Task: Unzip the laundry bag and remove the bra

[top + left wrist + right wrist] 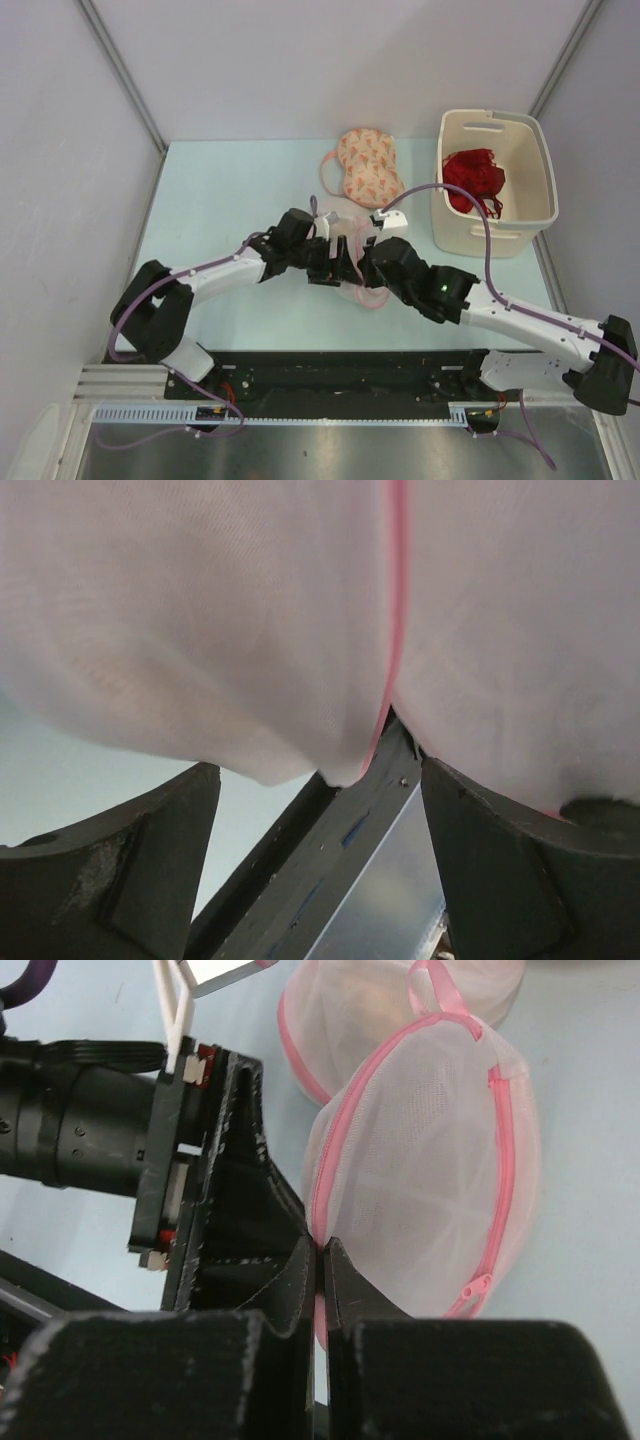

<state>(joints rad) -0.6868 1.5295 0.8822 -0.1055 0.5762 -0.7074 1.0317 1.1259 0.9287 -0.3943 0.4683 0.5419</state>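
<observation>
The laundry bag, a white mesh dome with pink zipper trim, is lifted between my two grippers near the table's middle. My right gripper is shut on the bag's pink rim; the zipper pull hangs at the lower right of the dome. My left gripper is open, its fingers spread wide just below the sagging mesh and a pink trim line. The bra is hidden; only pale mesh shows.
The rest of the laundry bag lies just behind the dome. A pink patterned bra lies at the back of the table. A cream bin at the right holds a red bra.
</observation>
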